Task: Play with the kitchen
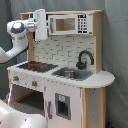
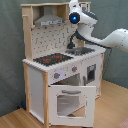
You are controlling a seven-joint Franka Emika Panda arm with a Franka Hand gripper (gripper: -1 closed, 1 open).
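The kitchen (image 1: pixel 65 65) fills the centre of both exterior views, a tall light-wood and white toy unit standing on a wooden floor (image 2: pixel 15 119) against a grey backdrop (image 2: pixel 10 50).

In the first exterior view the arm (image 1: pixel 17 37) enters from the left edge, and the gripper (image 1: pixel 40 25) sits in the upper left of the frame, up by the hood end of the top shelf and just left of the toy microwave (image 1: pixel 70 23). Whether its fingers are spread or pressed together cannot be told.

In the second exterior view the arm reaches in from the right edge, and its white wrist with a blue light (image 2: pixel 75 17) covers the upper right part of the kitchen, hiding most of the black faucet (image 2: pixel 74 41) behind it. The grey hood (image 2: pixel 49 19) shows at upper centre.

Below lie the black-red stovetop (image 1: pixel 36 65) and the sink (image 1: pixel 70 74). The oven door (image 2: pixel 70 102) hangs open at the bottom of the second exterior view.
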